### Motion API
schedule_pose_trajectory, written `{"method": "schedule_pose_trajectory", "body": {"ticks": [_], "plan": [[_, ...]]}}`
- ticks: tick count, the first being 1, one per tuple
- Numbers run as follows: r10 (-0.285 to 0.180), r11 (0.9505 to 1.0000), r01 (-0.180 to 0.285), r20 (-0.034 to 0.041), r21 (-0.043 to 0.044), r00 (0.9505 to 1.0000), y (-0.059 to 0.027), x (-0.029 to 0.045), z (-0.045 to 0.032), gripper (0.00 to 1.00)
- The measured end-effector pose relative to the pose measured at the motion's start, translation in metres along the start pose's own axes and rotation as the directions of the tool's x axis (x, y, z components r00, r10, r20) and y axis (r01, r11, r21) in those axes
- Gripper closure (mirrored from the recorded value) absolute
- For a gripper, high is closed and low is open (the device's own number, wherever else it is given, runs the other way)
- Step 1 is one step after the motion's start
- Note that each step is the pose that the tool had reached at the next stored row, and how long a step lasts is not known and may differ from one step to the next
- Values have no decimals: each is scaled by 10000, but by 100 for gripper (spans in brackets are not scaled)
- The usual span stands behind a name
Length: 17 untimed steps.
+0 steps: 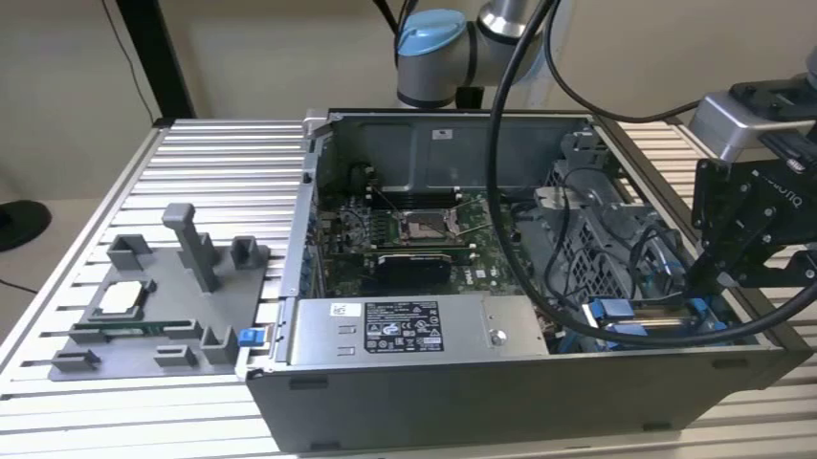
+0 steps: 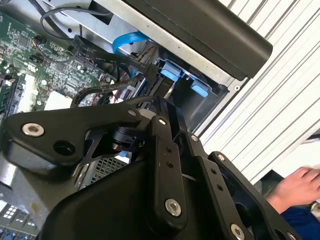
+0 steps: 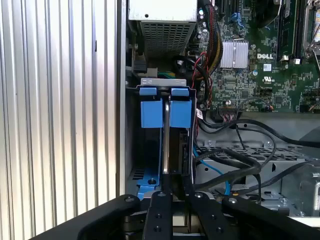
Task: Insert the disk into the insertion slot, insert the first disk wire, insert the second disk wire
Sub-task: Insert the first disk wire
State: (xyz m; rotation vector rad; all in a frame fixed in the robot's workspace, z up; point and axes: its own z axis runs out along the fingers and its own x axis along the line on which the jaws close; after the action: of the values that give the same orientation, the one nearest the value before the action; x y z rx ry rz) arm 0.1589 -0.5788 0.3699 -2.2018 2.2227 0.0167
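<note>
One black metal robot gripper (image 1: pixel 738 273) hangs over an open grey computer case (image 1: pixel 511 402) on a ribbed aluminium table (image 1: pixel 217 163). It is above the case corner nearest the table's front edge, at the exterior view's right. Directly beneath it is the disk (image 3: pixel 180 111), clipped in its bright blue plastic carrier frame. The disk stands on edge inside the insertion slot (image 3: pixel 161 81), a grey sheet-metal bay. Its two blue tabs face the gripper, and its long axis runs level, along the bay. The jaws are pressed together. A thin blue wire (image 3: pixel 226 185), likely one of the disk wires, loops just beside the bay.
</note>
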Motion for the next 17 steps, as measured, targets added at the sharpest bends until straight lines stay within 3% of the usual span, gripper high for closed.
{"method": "schedule_pose_trajectory", "body": {"ticks": [9, 17], "plan": [[0, 10000, 0, 0, 0, 10000, 0, -7, 34, 100], [1, 10000, -1, 0, -1, 10000, 3, -116, 141, 100]]}}
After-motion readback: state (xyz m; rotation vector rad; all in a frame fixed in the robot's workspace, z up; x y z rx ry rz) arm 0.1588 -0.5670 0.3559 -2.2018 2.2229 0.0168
